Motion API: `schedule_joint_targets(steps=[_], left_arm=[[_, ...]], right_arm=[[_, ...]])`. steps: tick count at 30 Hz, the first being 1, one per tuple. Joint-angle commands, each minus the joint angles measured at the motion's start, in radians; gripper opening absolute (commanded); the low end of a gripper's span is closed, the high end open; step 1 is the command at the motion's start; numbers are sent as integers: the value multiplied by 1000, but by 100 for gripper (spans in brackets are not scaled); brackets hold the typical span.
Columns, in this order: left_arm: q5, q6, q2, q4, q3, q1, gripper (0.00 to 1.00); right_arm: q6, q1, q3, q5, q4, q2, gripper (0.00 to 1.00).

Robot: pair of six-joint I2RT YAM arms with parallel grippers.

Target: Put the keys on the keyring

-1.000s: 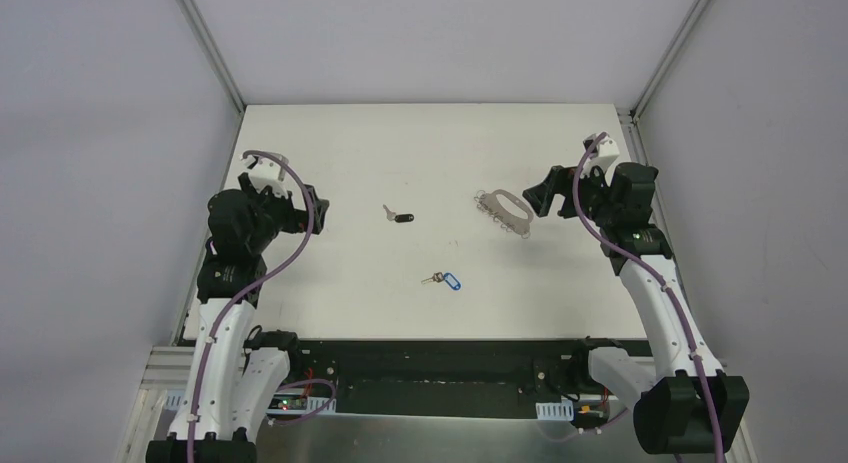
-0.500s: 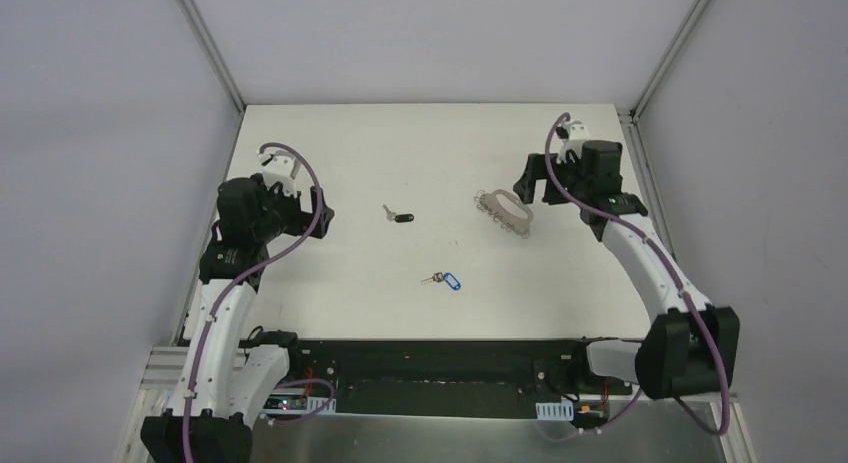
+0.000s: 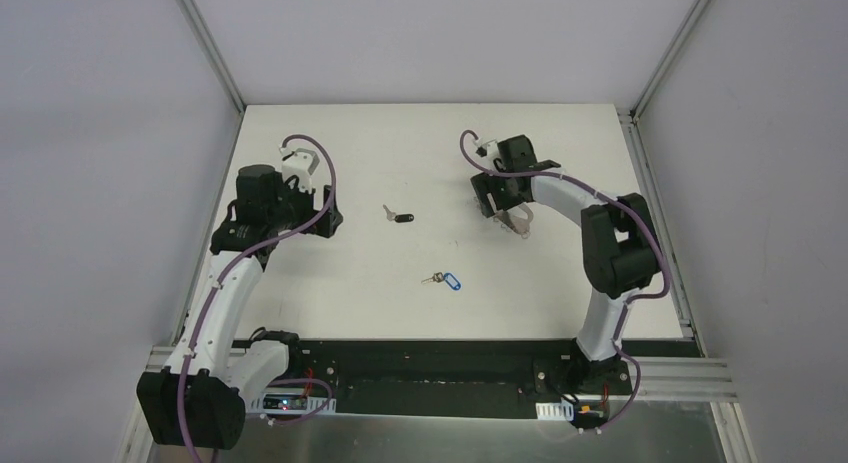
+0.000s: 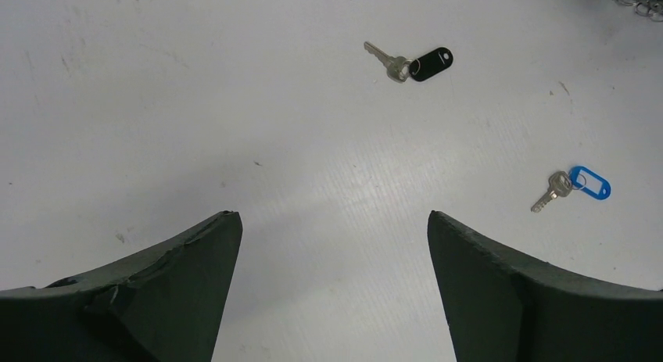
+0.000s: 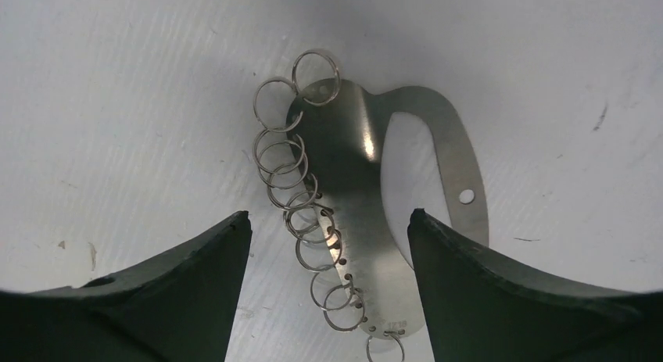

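A: Starting at the far left: what of the left gripper (image 3: pixel 322 217)?

B: Spread wide, gripping nothing. Poised over the white table (image 3: pixel 300 283), aimed toward the middle. From its own wrist camera, two dark fingers (image 4: pixel 172 268) well apart, with only bare tabletop between.

A: And moving right from there?

B: Next, the black-headed key (image 3: pixel 401 217), lying flat, metal blade pointing left, well apart from that gripper. Then, a little further right and nearer the arm bases, the blue-tagged key (image 3: pixel 447 280), also flat, blade left of its tag. No contact between the two, nor with anything else.

A: Further right again?

B: The keyring (image 3: pixel 518 220), flat on the table, partly hidden from above by the right gripper (image 3: pixel 498 197). Clearer from the right wrist camera: a silvery plate with an oval opening, and a row of small wire rings (image 5: pixel 301 198) along one edge.

A: State of that gripper?

B: Parted, not clamped on anything. Set directly over the keyring, fingers (image 5: pixel 156 284) apart, the ringed edge showing in the gap. Cannot tell whether touching the metal.
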Motion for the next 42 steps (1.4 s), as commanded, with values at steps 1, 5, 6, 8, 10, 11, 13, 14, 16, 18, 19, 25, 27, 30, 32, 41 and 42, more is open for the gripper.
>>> schedule_joint_targets(steps=[1, 5, 6, 8, 10, 11, 13, 14, 16, 18, 19, 25, 27, 30, 32, 41, 42], left_arm=[[13, 24, 29, 3, 37, -18, 91], [20, 33, 37, 10, 31, -25, 90], [21, 35, 37, 12, 28, -26, 90], [23, 39, 36, 14, 20, -27, 89], [25, 42, 36, 17, 16, -26, 89], [26, 42, 36, 19, 15, -27, 89], [26, 44, 38, 21, 15, -28, 89], [27, 44, 38, 21, 16, -28, 89], [28, 44, 38, 21, 16, -27, 89], [28, 44, 37, 21, 16, -28, 88], [28, 45, 37, 21, 16, -27, 88], [33, 45, 36, 21, 14, -29, 88], [34, 44, 35, 23, 12, -29, 88], [34, 45, 32, 23, 9, -29, 87], [34, 48, 27, 24, 6, -30, 87], [29, 52, 20, 33, -7, -29, 87], [29, 53, 19, 36, -8, -29, 87]], right_arm=[[-60, 10, 63, -5, -20, 24, 75], [-44, 20, 103, -34, -24, 54, 71], [-42, 22, 112, -37, -23, 60, 70], [-39, 25, 128, -37, -20, 70, 68], [-42, 27, 144, -39, -16, 81, 67], [-42, 28, 152, -37, -16, 87, 66], [-41, 29, 174, -29, -16, 105, 63], [-38, 29, 186, -22, -14, 114, 60], [-31, 30, 205, -13, -6, 132, 57], [-23, 29, 227, -12, -1, 151, 54], [-20, 29, 240, -13, -5, 166, 52], [-13, 30, 290, -13, -22, 213, 44], [-13, 29, 297, -13, -24, 223, 42], [-10, 30, 296, -35, -31, 221, 40], [-9, 30, 279, -55, -26, 204, 41], [-9, 36, 193, -84, 15, 106, 42], [-15, 41, 188, -77, 12, 105, 42]])
